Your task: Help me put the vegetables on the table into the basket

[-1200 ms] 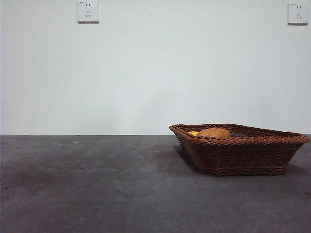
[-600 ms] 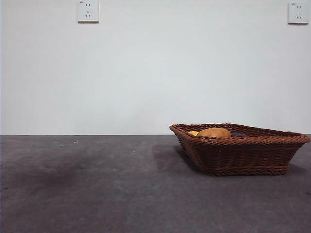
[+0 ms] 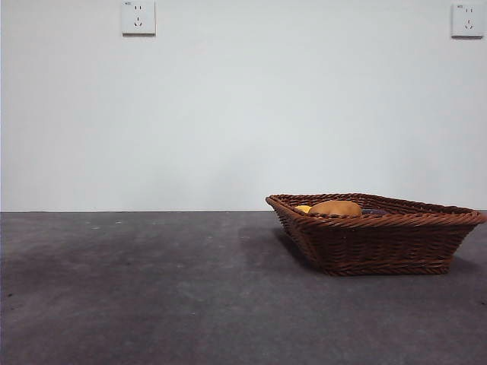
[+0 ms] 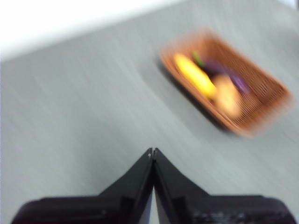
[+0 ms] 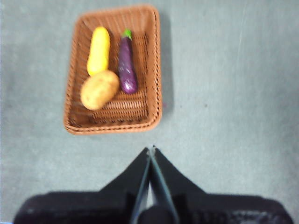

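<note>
— Tools first: where do the two stand?

— Left tool is clenched, its two black jaws pressed tip to tip with nothing between them. It hangs over bare bench, and its wrist view is smeared with blur. Right tool is clenched as well, jaws meeting at a point and empty, held high above the bench just outside one short end of the basket.

— Does either tool show in the front view?

— No, neither one appears there.

— And the vegetables?

— All three lie inside the basket. From the right wrist view the corn cob and the eggplant lie side by side, lengthwise along the basket, with a narrow gap between them. The potato sits at the end of the corn cob, touching it or nearly so, and just beside the eggplant's rounded end. The eggplant's green cap points toward the far short wall.

— What does the front view give?

— The basket stands on the right part of the bench. Above its braided rim only the top of the potato shows, with a sliver of corn cob at its side and a dark trace of eggplant behind. Two wall sockets sit high on the pale wall.
</note>
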Available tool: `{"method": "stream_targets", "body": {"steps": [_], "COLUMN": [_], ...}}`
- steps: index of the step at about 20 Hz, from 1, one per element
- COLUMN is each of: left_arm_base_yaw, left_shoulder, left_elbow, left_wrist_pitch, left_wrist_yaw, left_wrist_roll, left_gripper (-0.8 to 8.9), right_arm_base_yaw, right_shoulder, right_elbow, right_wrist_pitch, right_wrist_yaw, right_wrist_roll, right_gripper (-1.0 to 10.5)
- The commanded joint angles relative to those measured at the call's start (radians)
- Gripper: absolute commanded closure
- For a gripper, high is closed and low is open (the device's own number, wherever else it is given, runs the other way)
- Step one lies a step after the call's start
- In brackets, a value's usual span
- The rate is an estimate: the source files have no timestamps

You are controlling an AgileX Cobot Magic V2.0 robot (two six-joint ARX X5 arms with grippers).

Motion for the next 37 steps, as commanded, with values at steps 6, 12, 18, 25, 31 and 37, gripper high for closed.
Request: {"method": "stream_targets", "body": {"steps": [6, 12, 18, 25, 31, 37], "left_arm_base_yaw": [0.299, 0.465, 0.506, 0.469, 0.454, 0.433], "left_shoulder": [-0.430, -0.709, -0.803, -0.824, -0.824, -0.824], "left_elbow": [-0.784, -1.130, -1.220, -1.237, -1.237, -1.237], "left_wrist_pitch": [0.600, 0.680, 0.732, 0.747, 0.749, 0.755], "left_wrist_yaw": [0.029, 0.035, 0.127, -0.066, -0.012, -0.007], "left_wrist_roll": [0.105, 0.110, 0.109, -0.056, -0.112, -0.109], "left_gripper": [8.16, 8.16, 8.16, 8.16, 8.16, 8.16], "right_arm_base_yaw": [0.000, 0.000, 0.000, 0.000, 0.000, 0.000], "right_shoulder": [0.201, 0.328, 0.381, 0.381, 0.381, 0.381], "right_elbow": [-0.005, -0.005, -0.005, -0.005, -0.005, -0.005], "right_wrist_pitch": [0.059, 0.290, 0.549, 0.651, 0.650, 0.650], "right_wrist_yaw": [0.002, 0.002, 0.000, 0.002, 0.002, 0.002], "right_wrist_roll": [-0.001, -0.001, -0.002, -0.002, -0.002, -0.002], "right_gripper": [9.5, 9.5, 9.5, 9.5, 9.5, 9.5]}}
